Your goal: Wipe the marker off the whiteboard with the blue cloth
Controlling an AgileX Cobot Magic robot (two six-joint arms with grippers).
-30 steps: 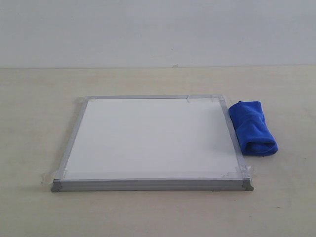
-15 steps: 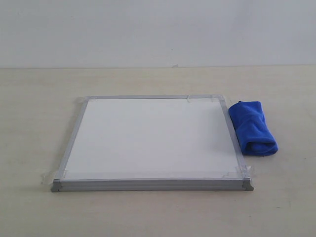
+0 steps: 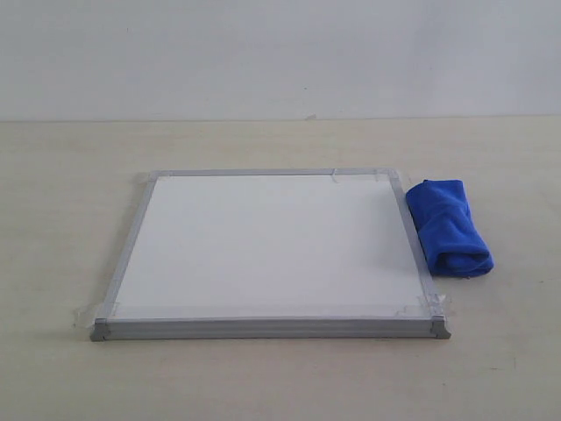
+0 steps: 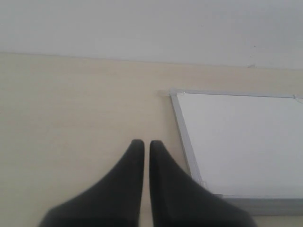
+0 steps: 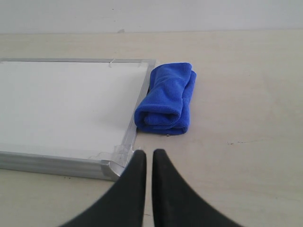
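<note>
Whiteboard [image 3: 267, 246] and blue cloth [image 3: 447, 228] lie exactly as a second ago — nothing has shifted, no marker line shows, and your right gripper [image 5: 149, 153], jaws closed and empty, hovers well back from the cloth while the left gripper [image 4: 143, 143] idles likewise beside the frame.

A pale beige tabletop [image 3: 280, 377] with faint wood grain fills the exterior view from 9 o'clock round through 6 to 3 o'clock. Toward 12 o'clock a plain, unmarked off-white wall [image 3: 280, 53] rises behind it, meeting the table along a straight horizontal seam. The light is soft and even, casting only faint shadows.
</note>
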